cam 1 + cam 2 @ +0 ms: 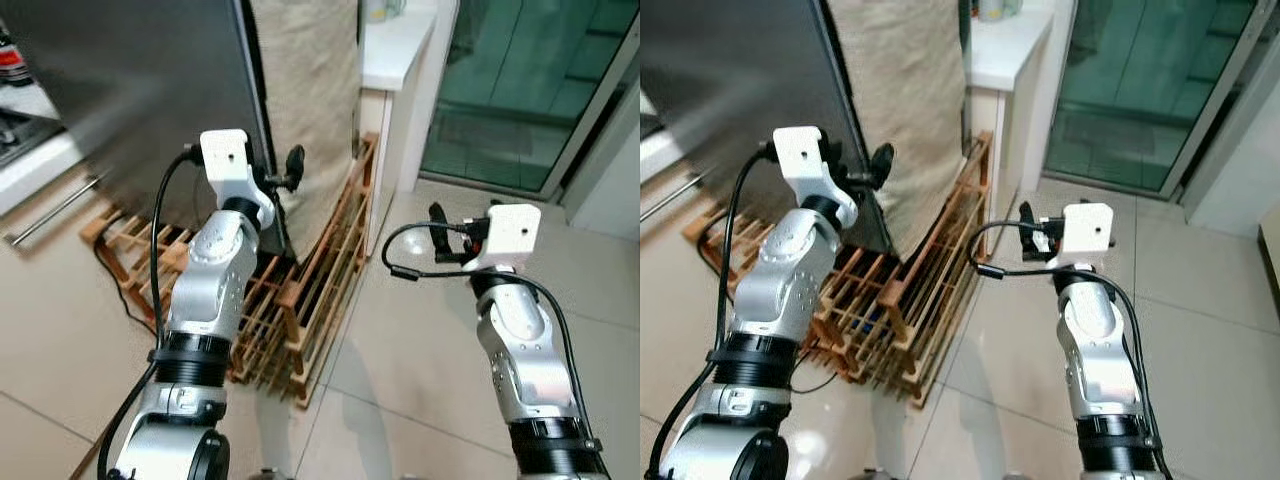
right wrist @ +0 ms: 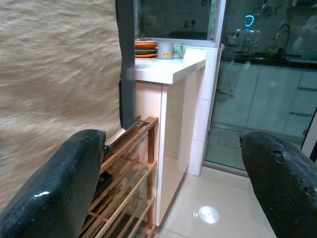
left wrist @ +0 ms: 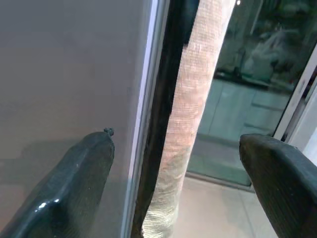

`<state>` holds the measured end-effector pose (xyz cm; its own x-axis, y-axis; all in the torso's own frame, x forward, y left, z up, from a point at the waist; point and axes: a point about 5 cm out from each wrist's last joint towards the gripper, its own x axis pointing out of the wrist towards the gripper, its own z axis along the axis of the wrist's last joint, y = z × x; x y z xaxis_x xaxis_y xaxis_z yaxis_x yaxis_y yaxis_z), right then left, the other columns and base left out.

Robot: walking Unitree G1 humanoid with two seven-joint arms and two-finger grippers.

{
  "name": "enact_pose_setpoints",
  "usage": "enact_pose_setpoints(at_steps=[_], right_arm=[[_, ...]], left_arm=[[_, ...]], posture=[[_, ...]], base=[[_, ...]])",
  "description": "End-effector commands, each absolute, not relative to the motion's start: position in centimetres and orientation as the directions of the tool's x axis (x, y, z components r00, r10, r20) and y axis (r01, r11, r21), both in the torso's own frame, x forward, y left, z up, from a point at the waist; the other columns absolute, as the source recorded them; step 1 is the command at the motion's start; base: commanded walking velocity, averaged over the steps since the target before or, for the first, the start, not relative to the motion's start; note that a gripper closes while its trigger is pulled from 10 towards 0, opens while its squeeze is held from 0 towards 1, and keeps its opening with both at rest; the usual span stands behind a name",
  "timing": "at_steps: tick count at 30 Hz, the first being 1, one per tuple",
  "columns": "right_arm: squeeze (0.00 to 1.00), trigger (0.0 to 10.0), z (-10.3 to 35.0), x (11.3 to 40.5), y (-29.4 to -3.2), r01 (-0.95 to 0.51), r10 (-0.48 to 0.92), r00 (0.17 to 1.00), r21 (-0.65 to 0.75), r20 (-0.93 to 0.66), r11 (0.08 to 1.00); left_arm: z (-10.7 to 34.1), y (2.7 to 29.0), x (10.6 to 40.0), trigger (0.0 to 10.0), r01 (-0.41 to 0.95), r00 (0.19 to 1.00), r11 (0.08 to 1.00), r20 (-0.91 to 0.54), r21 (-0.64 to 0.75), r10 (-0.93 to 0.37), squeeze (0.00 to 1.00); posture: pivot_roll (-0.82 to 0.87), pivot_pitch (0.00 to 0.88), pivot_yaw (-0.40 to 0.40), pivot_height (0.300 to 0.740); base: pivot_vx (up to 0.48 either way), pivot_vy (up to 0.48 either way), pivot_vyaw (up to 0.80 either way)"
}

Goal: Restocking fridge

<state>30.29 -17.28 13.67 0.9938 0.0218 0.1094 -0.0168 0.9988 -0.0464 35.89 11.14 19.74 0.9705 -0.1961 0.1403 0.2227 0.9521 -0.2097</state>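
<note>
The left gripper (image 1: 292, 172) is seen raised at the right edge of the grey fridge door (image 1: 130, 90), its fingers (image 3: 69, 183) spread apart with nothing grasped; one finger lies against the door face, the other stands out past the door edge. Just behind the edge a beige woven cloth (image 1: 305, 90) is hung. The right gripper (image 1: 437, 228) is held out over the tiled floor (image 1: 420, 330), its fingers (image 2: 54, 188) likewise released and empty. A low wooden rack (image 1: 300, 300) is laid on the floor beneath the fridge. Beyond it a white desk (image 2: 171, 67) carries plates (image 2: 145, 48) and mugs (image 2: 170, 50), beside a glass door (image 1: 530, 90)
</note>
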Motion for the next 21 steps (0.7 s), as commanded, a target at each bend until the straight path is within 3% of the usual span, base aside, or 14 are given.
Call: enact_pose_setpoints(at_steps=[1, 11, 21], right_arm=[[0.0, 10.0, 14.0, 30.3, -17.2, -0.016, 0.022, 0.993, -0.049, 0.116, 0.999], [0.0, 10.0, 14.2, 30.2, -17.1, -0.017, 0.023, 0.993, -0.049, 0.12, 0.999], [0.0, 10.0, 14.3, 29.2, -17.9, 0.006, 0.002, 0.993, -0.065, 0.117, 0.998]], left_arm=[[20.0, 10.4, 36.3, 10.0, 0.238, 0.968, 0.949, 0.135, -0.209, -0.213, 0.0], [20.8, 8.6, 37.5, 10.0, 0.288, 0.954, 0.941, 0.134, -0.176, -0.267, 0.0], [22.3, 9.5, 39.1, 10.0, 0.214, 0.972, 0.955, 0.143, -0.204, -0.187, 0.0]], posture=[[-0.16, 0.0, 0.061, 0.74], [-0.18, 0.0, 0.066, 0.74], [-0.23, 0.0, 0.086, 0.74]], base=[[0.0, 0.0, 0.0], [0.0, 0.0, 0.0], [0.0, 0.0, 0.0]])
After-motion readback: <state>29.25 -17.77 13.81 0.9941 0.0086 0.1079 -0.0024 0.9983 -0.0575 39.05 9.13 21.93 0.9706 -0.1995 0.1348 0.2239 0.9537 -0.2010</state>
